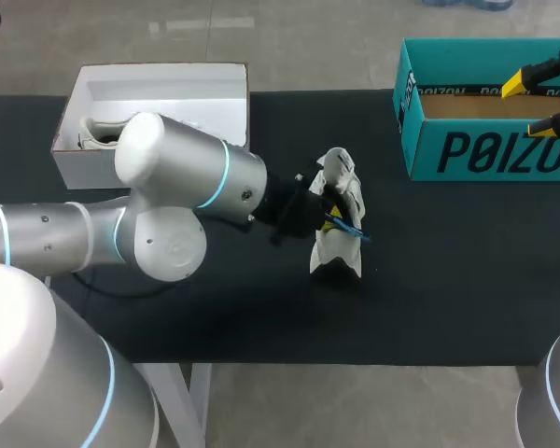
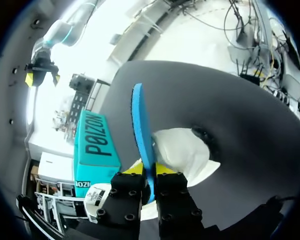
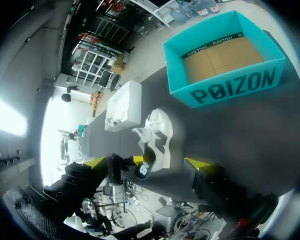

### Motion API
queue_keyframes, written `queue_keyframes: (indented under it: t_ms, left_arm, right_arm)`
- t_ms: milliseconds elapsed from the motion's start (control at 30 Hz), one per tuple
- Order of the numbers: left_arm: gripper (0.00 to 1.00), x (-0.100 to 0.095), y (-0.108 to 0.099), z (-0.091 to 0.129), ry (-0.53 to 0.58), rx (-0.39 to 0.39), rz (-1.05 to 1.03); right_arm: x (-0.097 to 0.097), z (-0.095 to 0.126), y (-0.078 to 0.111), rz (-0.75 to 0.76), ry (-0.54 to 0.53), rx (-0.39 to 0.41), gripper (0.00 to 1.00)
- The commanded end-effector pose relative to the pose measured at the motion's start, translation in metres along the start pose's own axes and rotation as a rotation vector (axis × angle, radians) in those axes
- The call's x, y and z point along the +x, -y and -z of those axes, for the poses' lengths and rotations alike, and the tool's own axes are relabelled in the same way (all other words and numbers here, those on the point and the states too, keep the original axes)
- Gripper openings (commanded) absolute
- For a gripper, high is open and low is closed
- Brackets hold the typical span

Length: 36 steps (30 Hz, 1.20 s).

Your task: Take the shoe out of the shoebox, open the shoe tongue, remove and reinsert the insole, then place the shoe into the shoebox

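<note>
Shoe (image 1: 337, 217) sits mid-table (image 1: 448, 280), between left box (image 1: 79, 166) and right box (image 1: 485, 154).

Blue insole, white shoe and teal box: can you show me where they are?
blue insole (image 2: 141, 125), left wrist view, on its upright blue face.
white shoe (image 1: 350, 196), head view, on its white upper.
teal box (image 3: 230, 82), right wrist view, on its printed front wall.

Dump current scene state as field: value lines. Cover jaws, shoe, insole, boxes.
left jaws: shut on the blue insole
right jaws: open, holding nothing, near the teal shoebox
white shoe: on the black table, outside both boxes, at the left jaws
insole end still inside shoe: cannot tell
teal shoebox contents: empty, cardboard floor showing
white shoebox: holds a second white shoe
</note>
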State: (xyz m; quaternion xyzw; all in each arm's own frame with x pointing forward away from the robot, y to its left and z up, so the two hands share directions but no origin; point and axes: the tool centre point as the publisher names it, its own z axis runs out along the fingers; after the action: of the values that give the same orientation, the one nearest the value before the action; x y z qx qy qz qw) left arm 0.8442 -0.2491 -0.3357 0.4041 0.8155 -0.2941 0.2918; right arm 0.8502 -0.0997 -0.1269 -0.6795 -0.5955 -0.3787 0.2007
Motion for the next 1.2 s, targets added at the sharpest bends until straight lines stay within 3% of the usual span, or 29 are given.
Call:
queue_keyframes:
  t_ms: [33, 467, 600, 667, 700, 767, 833, 867, 1000, 1033, 1067, 1100, 1200]
  left_arm:
    - [0.00, -0.006, -0.005, -0.009, -0.014, 0.007, -0.004]
    - [0.00, -0.006, -0.035, -0.024, -0.031, -0.097, -0.024]
    - [0.00, -0.007, -0.031, -0.019, -0.011, -0.090, -0.009]
    - [0.47, -0.008, -0.025, -0.014, -0.012, -0.087, -0.012]
    - [0.61, -0.008, -0.022, -0.011, -0.010, -0.076, -0.014]
    - [0.62, -0.009, -0.015, -0.004, -0.003, -0.064, -0.018]
    - [0.58, -0.008, -0.009, 0.000, -0.002, -0.056, -0.026]
    - [0.45, -0.008, -0.006, 0.002, -0.003, -0.051, -0.033]
    - [0.29, -0.006, 0.001, 0.002, -0.013, -0.036, -0.045]
    - [0.22, -0.005, 0.002, 0.001, -0.013, -0.036, -0.045]
    - [0.05, -0.005, 0.002, 0.000, -0.012, -0.033, -0.045]
    - [0.00, -0.004, 0.003, -0.002, -0.013, -0.031, -0.044]
    - [0.00, -0.002, -0.002, -0.007, -0.011, -0.038, -0.038]
  right_arm:
    - [0.000, 0.000, 0.001, -0.002, 0.004, -0.001, 1.00]
    - [0.000, 0.000, 0.001, -0.002, 0.004, -0.001, 1.00]
    - [0.000, 0.000, 0.001, -0.002, 0.004, -0.001, 1.00]
    - [0.000, 0.000, 0.001, -0.002, 0.004, -0.001, 1.00]
    - [0.000, 0.000, 0.001, -0.002, 0.004, -0.001, 1.00]
    - [0.000, 0.000, 0.001, -0.002, 0.004, -0.001, 1.00]
    - [0.000, 0.000, 0.001, -0.002, 0.004, -0.001, 1.00]
    - [0.000, 0.000, 0.001, -0.002, 0.004, -0.001, 1.00]
    - [0.000, 0.000, 0.001, -0.002, 0.004, -0.001, 1.00]
    - [0.000, 0.000, 0.001, -0.002, 0.004, -0.001, 1.00]
    - [0.000, 0.000, 0.001, -0.002, 0.004, -0.001, 1.00]
    - [0.000, 0.000, 0.001, -0.002, 0.004, -0.001, 1.00]
    - [0.000, 0.000, 0.001, -0.002, 0.004, -0.001, 1.00]
